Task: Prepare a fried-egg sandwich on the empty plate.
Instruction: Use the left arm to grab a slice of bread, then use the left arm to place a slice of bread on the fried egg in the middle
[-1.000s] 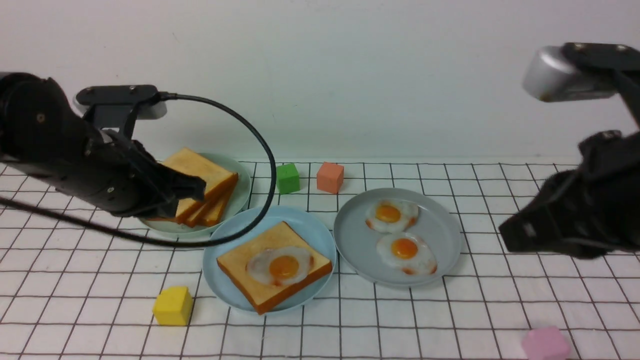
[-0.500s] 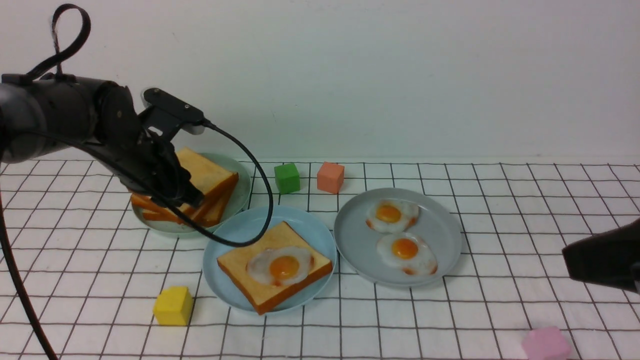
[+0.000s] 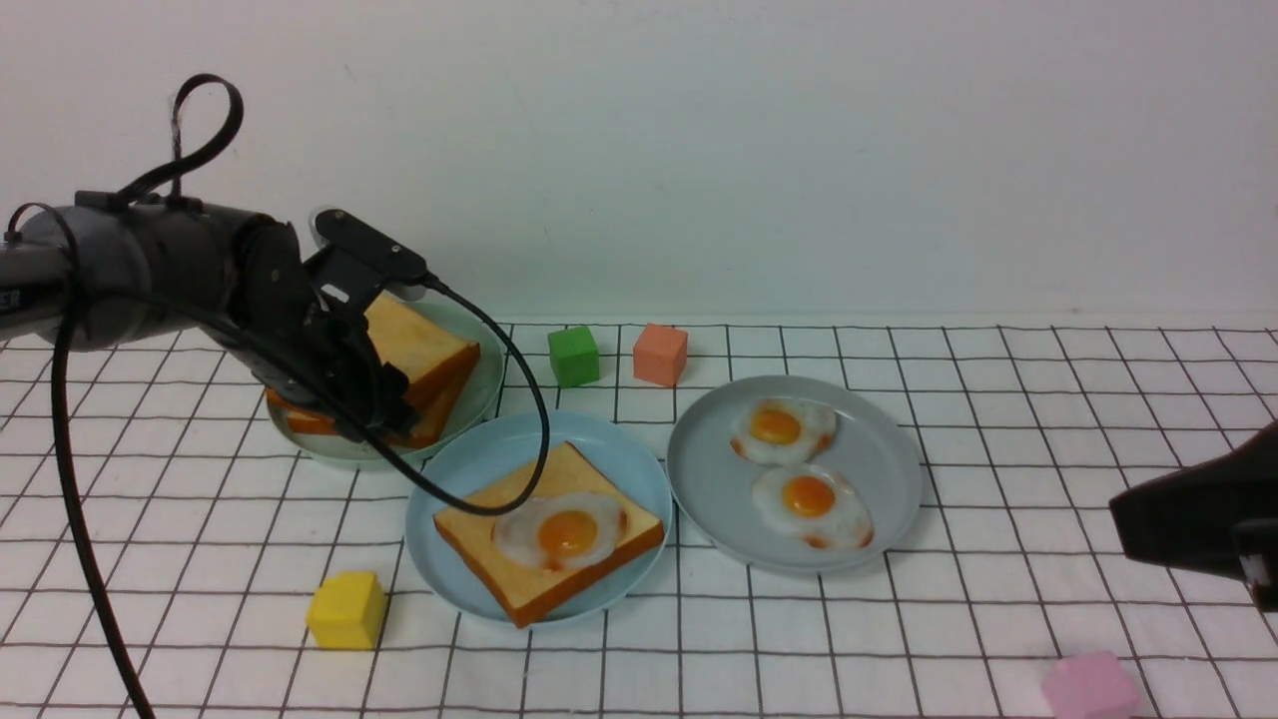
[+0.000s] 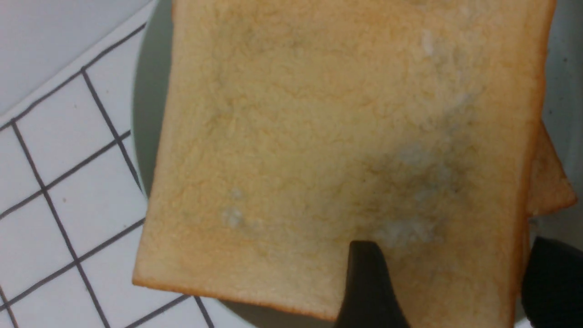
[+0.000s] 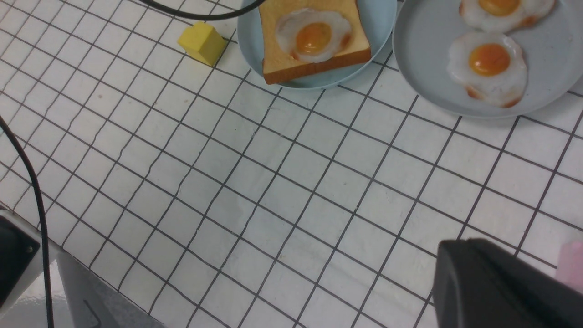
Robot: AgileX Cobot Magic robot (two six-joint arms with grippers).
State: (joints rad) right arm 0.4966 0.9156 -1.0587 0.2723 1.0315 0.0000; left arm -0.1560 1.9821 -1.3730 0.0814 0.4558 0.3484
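The fried-egg sandwich (image 3: 547, 544) is only half built: one square golden toast slice with an orange crust, set cornerwise, with a white fried egg (image 3: 564, 531) lying open on top, its orange yolk near the middle and no second slice over it. It sits on the sky-blue plate (image 3: 469, 454), near the middle of the gridded cloth (image 3: 899, 639), with one corner of the toast reaching the plate's near rim. Just to the right is the grey plate (image 3: 879, 469) holding two more eggs one behind the other; behind and to the left is the pale green plate (image 3: 489, 374) with the stack of plain toast (image 3: 424, 345). My left gripper (image 4: 455, 255) is down over that stack, fingers spread apart – one above the top slice's face, the other past its edge – and I can't tell whether either touches the bread. My right gripper (image 3: 1133, 519) hangs off at the right, well apart from the plates, jaws closed on nothing. A yellow block (image 3: 345, 610) sits near the blue plate's front left – green (image 3: 574, 356) and orange (image 3: 659, 354) ones lie behind it.
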